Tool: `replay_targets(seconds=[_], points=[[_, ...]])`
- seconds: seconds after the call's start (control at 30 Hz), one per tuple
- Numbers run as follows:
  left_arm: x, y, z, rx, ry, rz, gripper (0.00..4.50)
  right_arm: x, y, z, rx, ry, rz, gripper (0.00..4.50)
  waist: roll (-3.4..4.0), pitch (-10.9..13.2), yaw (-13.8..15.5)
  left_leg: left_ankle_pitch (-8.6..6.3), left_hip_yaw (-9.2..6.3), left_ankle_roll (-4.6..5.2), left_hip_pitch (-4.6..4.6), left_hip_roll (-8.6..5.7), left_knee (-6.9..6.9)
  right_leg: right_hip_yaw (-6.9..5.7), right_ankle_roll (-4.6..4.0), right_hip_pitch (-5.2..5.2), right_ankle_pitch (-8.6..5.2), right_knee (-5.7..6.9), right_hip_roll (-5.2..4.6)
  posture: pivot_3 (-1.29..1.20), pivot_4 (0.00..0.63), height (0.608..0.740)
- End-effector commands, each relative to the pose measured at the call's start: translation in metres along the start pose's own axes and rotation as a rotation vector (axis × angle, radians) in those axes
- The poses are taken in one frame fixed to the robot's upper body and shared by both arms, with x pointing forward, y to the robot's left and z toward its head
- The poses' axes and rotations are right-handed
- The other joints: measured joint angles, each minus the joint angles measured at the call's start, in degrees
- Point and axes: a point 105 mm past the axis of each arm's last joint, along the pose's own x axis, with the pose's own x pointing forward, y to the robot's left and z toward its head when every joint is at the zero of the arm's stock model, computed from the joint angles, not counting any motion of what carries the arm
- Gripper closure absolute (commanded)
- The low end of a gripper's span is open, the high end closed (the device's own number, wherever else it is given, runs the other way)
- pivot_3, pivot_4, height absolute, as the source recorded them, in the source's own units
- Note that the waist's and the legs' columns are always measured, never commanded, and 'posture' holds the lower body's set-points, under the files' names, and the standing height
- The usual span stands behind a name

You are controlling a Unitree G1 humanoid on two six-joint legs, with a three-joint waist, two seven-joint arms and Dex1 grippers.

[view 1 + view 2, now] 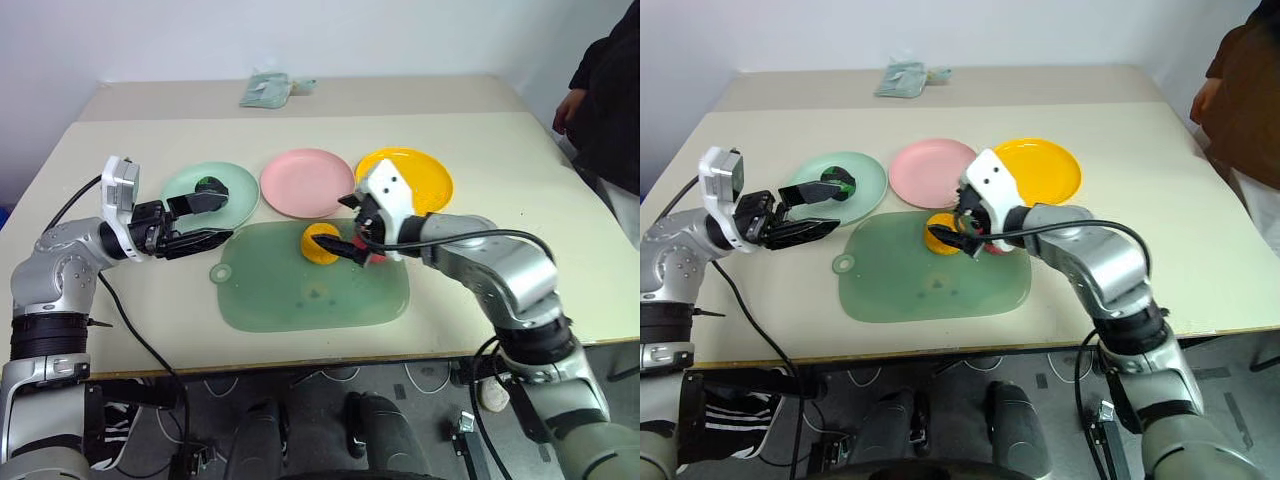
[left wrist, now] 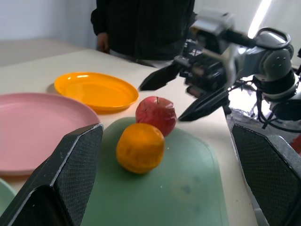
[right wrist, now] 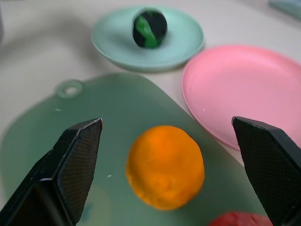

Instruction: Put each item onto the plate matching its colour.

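Spanning tabletop [image 1: 520, 200]: green mat [image 1: 300, 300], then mint plate [image 1: 235, 200], pink plate [image 1: 305, 185], yellow plate [image 1: 430, 180] in row behind. Green-and-black ball [image 3: 149, 27] sits on mint plate. Orange [image 3: 164, 165] and apple [image 2: 156, 114] lie close together on mat. Right pincer [image 1: 348, 248] spread, just above orange; left pincer [image 1: 205, 222] spread, empty, near mint plate. Risk: closing finger nudges apple, or round orange rolls from off-centre grip.
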Motion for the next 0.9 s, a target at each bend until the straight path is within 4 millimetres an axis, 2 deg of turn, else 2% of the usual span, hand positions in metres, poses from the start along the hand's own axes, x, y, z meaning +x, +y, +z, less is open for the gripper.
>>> replay_targets(seconds=[0.03, 0.17, 0.3, 0.5, 0.53, 0.57, 0.63, 0.77, 0.83, 0.9], points=[[-0.002, -0.003, 0.007, 0.051, 0.010, -0.006, 0.05, 0.010, 0.000, -0.005, -0.045, 0.050, -0.005, 0.00, 0.00, 0.0, 0.3, 0.00, 0.00, 0.00, -0.03, -0.01, 0.00, 0.00, 0.00, 0.00, 0.00, 0.00, -0.02, 0.00, 0.150, 0.740], [-0.003, -0.007, 0.001, 0.095, 0.045, 0.005, 0.05, 0.015, -0.003, -0.016, -0.040, 0.101, -0.012, 0.00, -0.01, 0.0, 0.1, 0.00, 0.05, 0.01, -0.06, -0.03, 0.01, 0.01, 0.00, 0.00, 0.00, -0.05, -0.07, 0.00, 0.150, 0.740], [-0.006, -0.010, 0.002, 0.111, 0.034, 0.018, 0.05, 0.017, -0.014, -0.016, -0.014, 0.105, -0.051, 0.00, -0.01, 0.0, 0.2, 0.00, 0.02, 0.01, -0.03, -0.01, 0.01, 0.00, 0.00, -0.01, 0.00, -0.01, -0.03, 0.00, 0.150, 0.740], [-0.007, -0.010, 0.002, 0.125, 0.029, 0.027, 0.05, 0.021, -0.005, -0.020, 0.013, 0.108, 0.013, 0.00, 0.00, 0.0, 0.2, 0.00, 0.03, 0.01, -0.04, -0.01, 0.01, 0.00, 0.01, -0.01, 0.00, -0.02, -0.04, 0.00, 0.150, 0.740], [-0.007, -0.010, 0.002, 0.127, 0.028, 0.028, 0.00, 0.021, -0.004, -0.020, 0.016, 0.106, 0.018, 0.52, -0.01, 0.0, 0.1, 0.00, 0.03, 0.01, -0.04, -0.01, 0.00, 0.00, 0.01, -0.01, 0.00, -0.02, -0.04, 0.00, 0.150, 0.740], [-0.007, -0.010, 0.002, 0.127, 0.028, 0.029, 0.00, 0.021, -0.003, -0.018, 0.022, 0.092, 0.021, 0.78, 0.00, 0.0, 0.1, -0.01, 0.03, 0.01, -0.04, -0.01, 0.00, 0.00, 0.01, -0.01, 0.00, -0.02, -0.03, 0.00, 0.150, 0.740], [-0.008, -0.010, 0.002, 0.127, 0.028, 0.031, 0.00, 0.020, -0.001, -0.007, 0.039, 0.043, 0.032, 1.43, 0.00, 0.0, 0.1, 0.00, 0.02, 0.01, -0.04, -0.01, 0.00, 0.00, 0.01, -0.02, 0.00, -0.02, -0.03, 0.00, 0.150, 0.740], [-0.007, -0.009, 0.001, 0.126, 0.026, 0.030, 0.00, 0.014, -0.003, 0.034, 0.143, -0.155, 0.043, 1.52, 0.00, 0.0, 0.1, 0.00, 0.03, 0.01, -0.04, 0.00, -0.01, 0.00, 0.02, -0.03, 0.01, 0.00, -0.02, 0.00, 0.150, 0.740], [-0.006, -0.008, 0.002, 0.128, 0.017, 0.033, 0.00, 0.007, -0.017, 0.052, 0.204, -0.251, -0.006, 1.52, 0.01, 0.0, 0.1, 0.00, 0.04, 0.01, -0.04, 0.00, -0.01, 0.00, 0.05, -0.03, 0.03, 0.00, -0.02, 0.00, 0.150, 0.740], [-0.004, -0.003, 0.006, 0.164, -0.005, 0.056, 0.00, -0.005, -0.065, 0.058, 0.218, -0.301, -0.236, 1.52, 0.01, 0.0, 0.3, 0.00, 0.05, 0.00, -0.04, 0.00, 0.00, 0.00, 0.05, -0.03, 0.03, 0.00, -0.03, 0.00, 0.150, 0.740]])
